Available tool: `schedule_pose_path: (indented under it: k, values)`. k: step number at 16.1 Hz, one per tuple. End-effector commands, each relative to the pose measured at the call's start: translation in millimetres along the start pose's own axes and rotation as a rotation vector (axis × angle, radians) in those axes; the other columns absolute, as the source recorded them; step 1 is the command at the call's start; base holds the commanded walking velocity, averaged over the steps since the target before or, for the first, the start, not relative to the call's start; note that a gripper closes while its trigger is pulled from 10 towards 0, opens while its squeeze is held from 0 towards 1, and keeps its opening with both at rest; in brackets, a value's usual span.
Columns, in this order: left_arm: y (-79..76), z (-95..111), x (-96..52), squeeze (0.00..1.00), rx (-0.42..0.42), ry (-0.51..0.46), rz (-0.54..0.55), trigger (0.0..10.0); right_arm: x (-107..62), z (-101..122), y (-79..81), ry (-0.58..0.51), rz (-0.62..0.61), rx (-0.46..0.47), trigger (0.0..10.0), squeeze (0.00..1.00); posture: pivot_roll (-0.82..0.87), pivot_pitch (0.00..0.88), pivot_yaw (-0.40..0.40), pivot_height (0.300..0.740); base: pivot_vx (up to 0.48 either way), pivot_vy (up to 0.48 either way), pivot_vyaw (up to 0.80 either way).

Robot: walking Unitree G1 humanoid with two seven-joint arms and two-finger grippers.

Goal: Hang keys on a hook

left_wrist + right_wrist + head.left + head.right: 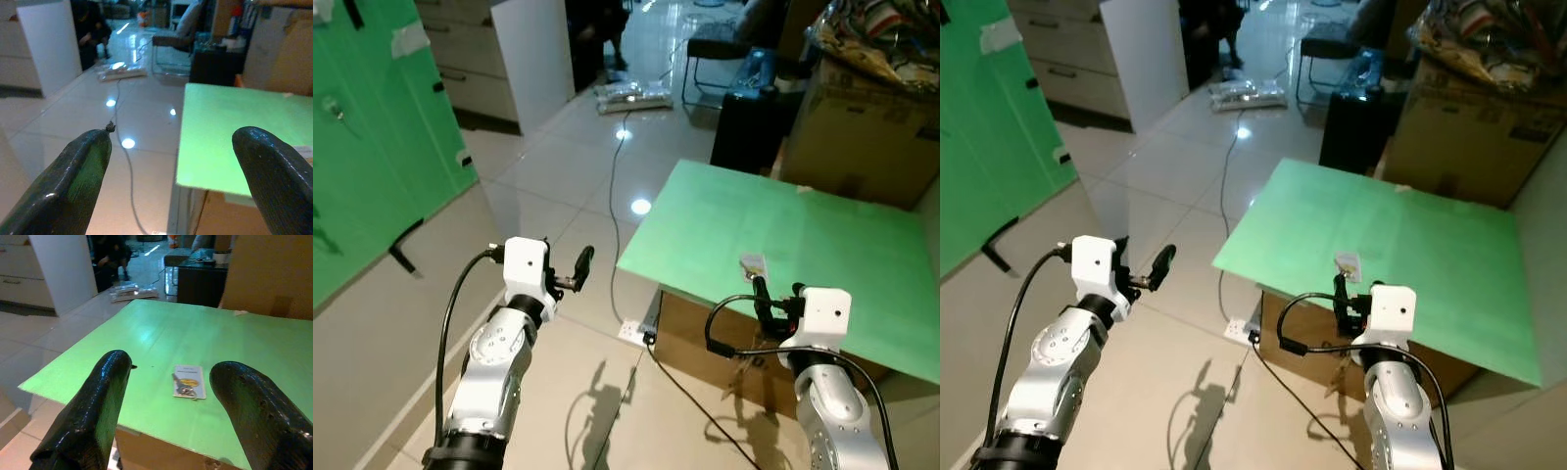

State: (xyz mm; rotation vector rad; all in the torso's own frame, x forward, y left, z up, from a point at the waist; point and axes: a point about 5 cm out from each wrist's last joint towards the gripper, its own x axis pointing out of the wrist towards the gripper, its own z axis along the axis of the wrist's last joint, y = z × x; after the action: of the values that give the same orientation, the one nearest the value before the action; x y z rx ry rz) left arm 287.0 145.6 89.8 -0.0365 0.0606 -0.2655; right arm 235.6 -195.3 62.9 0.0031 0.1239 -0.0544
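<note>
- Keys (186,387) lie flat on the green bench (822,255), near its front edge — a white tag with a yellow mark, a small metal ring and key at the tag's near end.
- Right gripper (181,401) held just before the bench's front edge and pointed at the keys; jaws wide apart, nothing between them. In the right wrist view the keys sit between the two black fingers (93,406), clear of both.
- Left gripper (171,166) raised over the tiled floor (558,196), to the left of the bench and well apart from the keys; jaws wide, empty.
- Bench top is a green board resting on a cardboard box (705,343); a larger cardboard box (862,137) stands behind it.
- Green panel (372,127) along the robot's left side, with a small fitting on it — too small to tell whether it is a hook.
- A black cable (617,196) runs across the floor to a white power strip (633,333) at the foot of the bench.
- Far end of the room: a dark chair (715,54), a white cabinet (533,59), a person crouching in shadow (90,29).
</note>
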Motion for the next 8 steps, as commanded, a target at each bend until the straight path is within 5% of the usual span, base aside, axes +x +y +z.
schedule_pose_path:
  k: [1, 6, 8]
  values:
    - [-4.9, 4.5, 3.6, 0.00, 0.018, -0.026, -0.038, 10.0, 0.7, 1.7, -4.4, -0.013, -0.017, 0.008, 10.0, 0.00, -0.10, 0.000, 0.041, 0.740, 0.480, 0.000, 0.00]
    - [-11.3, 2.6, 4.7, 0.00, 0.023, -0.029, -0.094, 10.0, 1.4, 1.8, -6.3, -0.015, -0.028, 0.008, 10.0, 0.00, -0.11, 0.000, 0.046, 0.740, 0.480, 0.000, 0.00]
    - [-17.2, 0.2, 4.9, 0.00, 0.027, -0.026, -0.138, 10.0, 1.0, -0.1, -6.8, 0.002, -0.034, 0.024, 10.0, 0.00, -0.11, 0.000, 0.048, 0.740, 0.480, 0.000, -0.78]
